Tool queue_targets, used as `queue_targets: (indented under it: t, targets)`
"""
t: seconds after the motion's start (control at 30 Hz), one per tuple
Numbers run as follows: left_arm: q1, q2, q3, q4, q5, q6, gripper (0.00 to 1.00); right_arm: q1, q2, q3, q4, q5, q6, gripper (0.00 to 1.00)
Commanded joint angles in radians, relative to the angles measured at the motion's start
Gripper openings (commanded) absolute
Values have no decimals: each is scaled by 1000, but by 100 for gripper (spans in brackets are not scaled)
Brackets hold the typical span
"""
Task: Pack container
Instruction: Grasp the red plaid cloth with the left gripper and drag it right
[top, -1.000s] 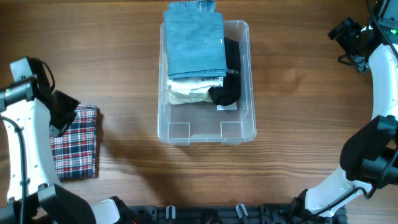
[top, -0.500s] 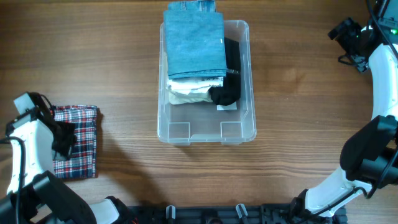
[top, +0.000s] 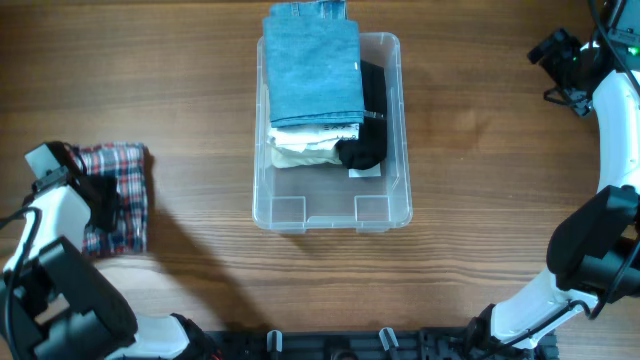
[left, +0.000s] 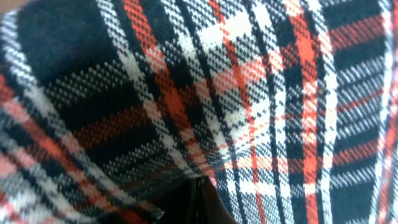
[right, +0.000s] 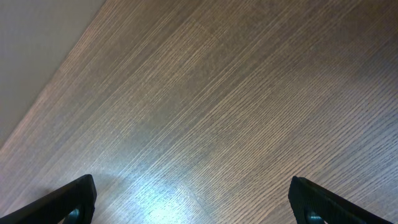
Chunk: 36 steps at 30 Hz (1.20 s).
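The clear plastic container (top: 385, 212) stands at the table's middle. It holds folded blue denim (top: 315, 65), a white cloth (top: 305, 148) and a black garment (top: 368, 130); the denim's far end overhangs the far rim. A red, white and black plaid cloth (top: 125, 190) lies at the left, bunched and partly lifted. My left gripper (top: 100, 205) is on it; the left wrist view is filled with plaid (left: 249, 93) and the finger tips are pressed together on the fabric (left: 199, 202). My right gripper (right: 193, 199) is open and empty over bare wood at the far right.
The near third of the container's floor is bare. The right arm (top: 610, 130) runs along the table's right edge. The table's pale edge shows at the upper left of the right wrist view (right: 31, 50).
My left arm has swung in over the plaid cloth and come down on it with the gripper already shut. The cloth has bunched up and its near part has shifted left and up. The right arm has not moved.
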Motion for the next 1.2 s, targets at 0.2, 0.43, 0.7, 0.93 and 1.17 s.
queue_targets:
  t: [0.2, 0.43, 0.7, 0.93, 1.17]
  targets:
    - [-256, 204, -45, 222, 311, -63, 4, 4, 7, 2, 0, -5, 14, 100]
    - [-298, 143, 19, 203, 388, 34, 5, 4, 7, 2, 0, -5, 14, 100]
    - [-298, -131, 145, 41, 373, 329, 44, 4, 7, 2, 0, -5, 14, 100]
    - [-158, -225, 146, -29, 185, 701, 85, 4, 7, 2, 0, -5, 14, 100]
    - [63, -93, 146, 47, 452, 787, 91, 4, 7, 2, 0, -5, 14, 100]
